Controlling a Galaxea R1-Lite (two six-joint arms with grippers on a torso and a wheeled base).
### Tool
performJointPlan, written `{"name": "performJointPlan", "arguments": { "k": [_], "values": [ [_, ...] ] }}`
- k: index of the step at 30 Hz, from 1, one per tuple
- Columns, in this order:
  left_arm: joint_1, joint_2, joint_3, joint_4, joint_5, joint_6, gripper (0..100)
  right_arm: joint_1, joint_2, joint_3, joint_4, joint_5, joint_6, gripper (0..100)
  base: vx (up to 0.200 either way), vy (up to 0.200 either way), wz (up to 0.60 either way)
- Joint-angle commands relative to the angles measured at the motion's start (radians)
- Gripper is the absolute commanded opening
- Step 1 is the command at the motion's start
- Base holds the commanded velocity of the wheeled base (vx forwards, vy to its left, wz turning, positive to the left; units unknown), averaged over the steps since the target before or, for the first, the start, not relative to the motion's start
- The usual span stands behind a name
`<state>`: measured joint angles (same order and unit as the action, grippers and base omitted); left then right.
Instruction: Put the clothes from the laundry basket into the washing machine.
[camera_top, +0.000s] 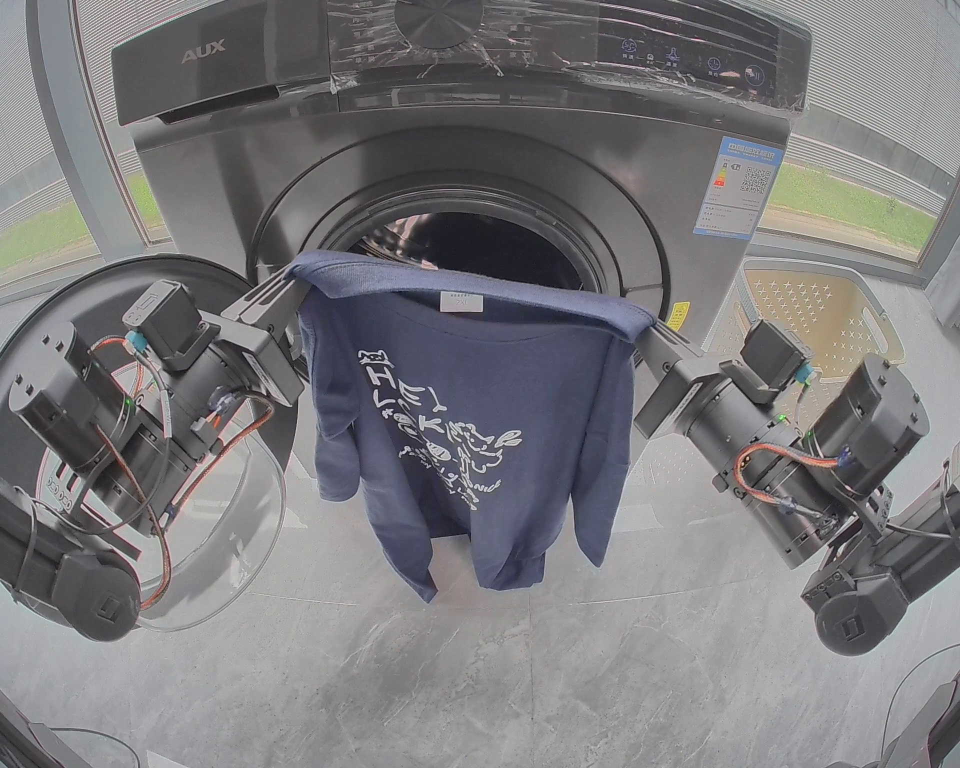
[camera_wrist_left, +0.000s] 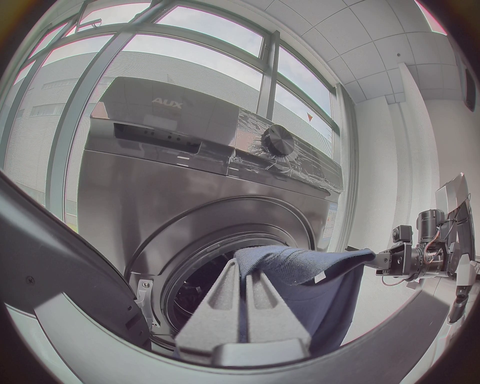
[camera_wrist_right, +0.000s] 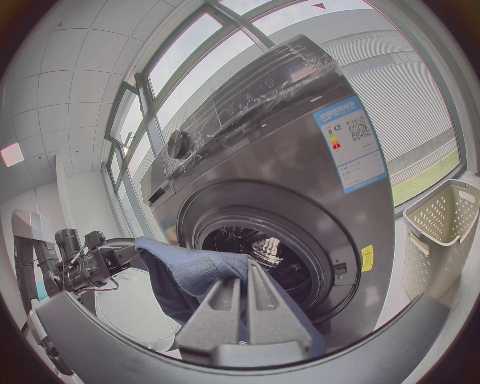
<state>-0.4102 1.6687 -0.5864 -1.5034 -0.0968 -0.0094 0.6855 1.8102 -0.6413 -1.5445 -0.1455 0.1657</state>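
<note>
Head view: one navy T-shirt (camera_top: 460, 420) with white chest print hangs spread before the round mouth of the steel-grey washing machine (camera_top: 640, 190). The left gripper (camera_top: 288, 292) and right gripper (camera_top: 650, 335) each pinch a shoulder. The glass door (camera_top: 230, 540) stands wide at left, and one beige perforated plastic laundry basket (camera_top: 850, 310) sits at right.

Left wrist view: the left gripper (camera_wrist_left: 243, 267) has two grey fingers (camera_wrist_left: 225, 295) clamped on the knit cloth (camera_wrist_left: 300, 265), just outside the opening.

Right wrist view: the right gripper (camera_wrist_right: 243, 275) is closed on the other shoulder, with the dark drum (camera_wrist_right: 265, 255) behind it.
</note>
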Motion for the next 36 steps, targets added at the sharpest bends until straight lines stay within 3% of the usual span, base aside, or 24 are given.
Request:
{"name": "performJointPlan", "arguments": {
  "k": [1, 23, 30, 36],
  "values": [
    [-0.015, -0.053, -0.006, 0.025, 0.000, 0.000, 0, 0.000, -0.038, -0.003, 0.000, 0.000, -0.002, 0, 0.000, 0.000, 0.00],
    [-0.070, -0.096, 0.022, 0.080, -0.004, -0.001, 0, -0.015, -0.084, -0.049, 0.001, 0.000, -0.012, 0, 0.000, 0.000, 0.00],
    [-0.165, -0.076, 0.042, 0.081, -0.001, -0.001, 0, -0.014, -0.074, -0.009, 0.012, -0.002, -0.008, 0, 0.000, 0.000, 0.00],
    [-0.182, -0.027, 0.008, 0.080, -0.015, 0.000, 0, -0.003, 0.032, 0.022, 0.000, 0.000, -0.003, 0, 0.000, 0.000, 0.00]
  ]
}}
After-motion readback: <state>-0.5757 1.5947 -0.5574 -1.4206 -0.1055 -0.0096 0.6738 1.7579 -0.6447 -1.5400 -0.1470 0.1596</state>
